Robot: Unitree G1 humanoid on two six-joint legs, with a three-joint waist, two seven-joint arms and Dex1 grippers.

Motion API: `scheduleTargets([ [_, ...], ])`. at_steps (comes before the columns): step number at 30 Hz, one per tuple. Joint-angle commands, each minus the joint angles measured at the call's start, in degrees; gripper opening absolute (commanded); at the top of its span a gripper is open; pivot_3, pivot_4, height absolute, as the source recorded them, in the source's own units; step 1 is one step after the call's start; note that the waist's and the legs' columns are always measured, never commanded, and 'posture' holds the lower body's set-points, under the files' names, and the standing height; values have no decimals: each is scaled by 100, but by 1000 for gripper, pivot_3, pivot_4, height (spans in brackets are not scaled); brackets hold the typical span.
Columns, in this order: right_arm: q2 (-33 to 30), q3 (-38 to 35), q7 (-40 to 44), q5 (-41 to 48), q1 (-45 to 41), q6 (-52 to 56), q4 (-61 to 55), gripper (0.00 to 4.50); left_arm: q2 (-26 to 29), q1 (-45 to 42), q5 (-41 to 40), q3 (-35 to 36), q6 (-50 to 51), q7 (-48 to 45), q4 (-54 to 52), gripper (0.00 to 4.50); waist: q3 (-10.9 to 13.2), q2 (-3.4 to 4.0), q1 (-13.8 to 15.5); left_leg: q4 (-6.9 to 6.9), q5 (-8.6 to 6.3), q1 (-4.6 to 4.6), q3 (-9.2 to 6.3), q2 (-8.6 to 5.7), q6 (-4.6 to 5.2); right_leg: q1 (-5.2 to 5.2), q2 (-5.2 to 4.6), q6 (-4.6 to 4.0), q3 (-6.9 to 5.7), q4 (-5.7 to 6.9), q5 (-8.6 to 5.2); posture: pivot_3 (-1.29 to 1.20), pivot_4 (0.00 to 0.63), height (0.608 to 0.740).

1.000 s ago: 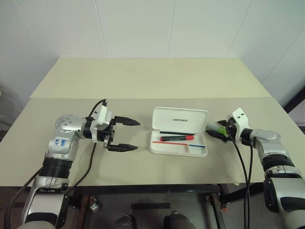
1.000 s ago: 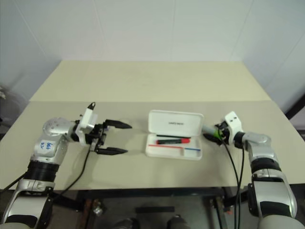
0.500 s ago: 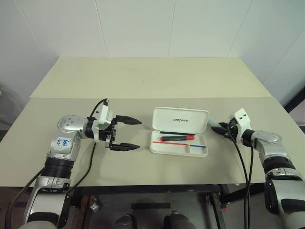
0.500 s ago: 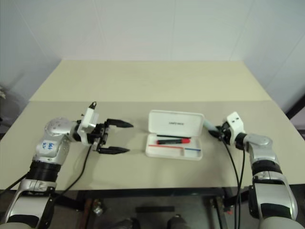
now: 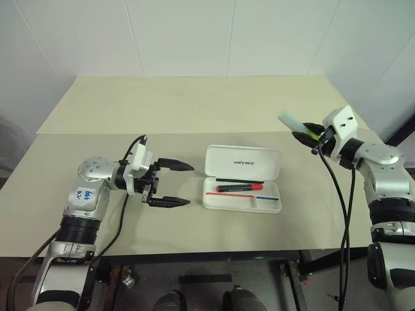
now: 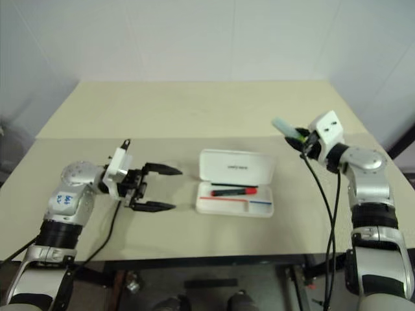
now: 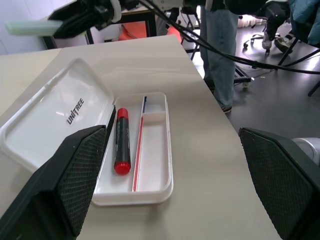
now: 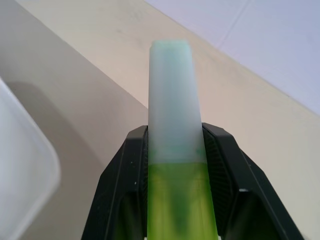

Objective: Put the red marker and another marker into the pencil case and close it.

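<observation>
The white pencil case (image 5: 243, 162) lies open at mid-table, its lid tipped back. The red marker (image 5: 240, 187) rests lengthwise in its tray, seen too in the left wrist view (image 7: 120, 140). My right gripper (image 5: 306, 131) is raised above the table, to the right of and beyond the case, shut on the pale green marker (image 5: 292, 122). The marker's mint end (image 8: 172, 120) sticks out past the black fingers (image 8: 125, 170) toward the case. Left of the case my left gripper (image 5: 190, 184) stands open and level, pointing at the case with nothing in it.
A seam (image 5: 130, 133) runs across the beige table behind the case. Black cables hang from both wrists. In the left wrist view, a person's legs (image 7: 220, 45) stand on the floor past the table's right edge, with chairs behind.
My right gripper shut on the green marker at the table beside the case and lifted it well up. The left gripper stayed open in place.
</observation>
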Motion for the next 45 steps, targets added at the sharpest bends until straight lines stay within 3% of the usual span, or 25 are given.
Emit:
scheduleTargets([
  [1,-223,-51,208,386,149,686,-1433,1132,75,85,-182,196,-65,-63,-31,4500,0,0,9,-3,0,-4,0,0,0,-5,-1,0,0,-1,0,0,150,740],
  [9,-439,461,1089,1401,934,2599,-3929,1132,118,488,-278,408,-160,-108,-39,4500,0,0,13,-18,-11,-15,2,2,20,-22,-1,-3,2,-1,-2,0,150,740],
  [14,-239,871,1160,1606,1104,2972,-4432,1132,158,640,-282,494,-275,-119,16,4500,0,-2,11,-25,-9,-17,6,1,24,-37,-2,-6,5,9,-3,0,150,740],
  [28,405,2037,1452,990,946,2517,-3475,1132,267,924,-365,605,-173,-7,-171,4500,-3,-9,-4,-28,-7,-35,11,1,22,-65,-1,-14,7,18,-8,0,150,740],
  [45,596,2181,1670,398,837,1837,-2564,1132,383,1215,-492,745,-58,96,-486,4500,-3,-9,-1,-25,-5,-34,12,0,20,-66,-1,-15,6,24,-8,0,150,740],
])
